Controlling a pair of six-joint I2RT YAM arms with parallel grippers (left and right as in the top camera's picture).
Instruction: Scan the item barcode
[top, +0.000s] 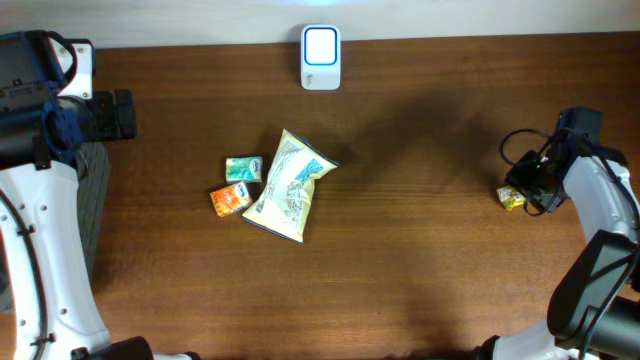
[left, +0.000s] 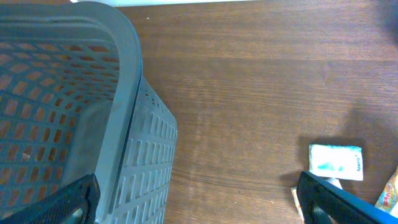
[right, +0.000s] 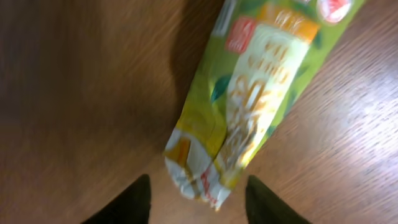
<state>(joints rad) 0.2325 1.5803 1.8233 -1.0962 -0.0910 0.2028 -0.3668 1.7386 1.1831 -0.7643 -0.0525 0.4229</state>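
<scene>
release step: right gripper (right: 199, 180) half-spread astride packet (right: 261, 93), 3 o'clock, ungripped; left gripper (left: 198, 180) full-spread, empty; next leave packet on table

Looks down on brown wooden table (left: 249, 74). Finds grey slotted basket (left: 124, 112) filling left side, brown showing through slots. Catches small white-and-teal packet (left: 336, 163) lying flat at lower right, well apart from basket. Frames left gripper (left: 196, 202), black fingertips (left: 336, 202) spread wide at bottom corners.
</scene>
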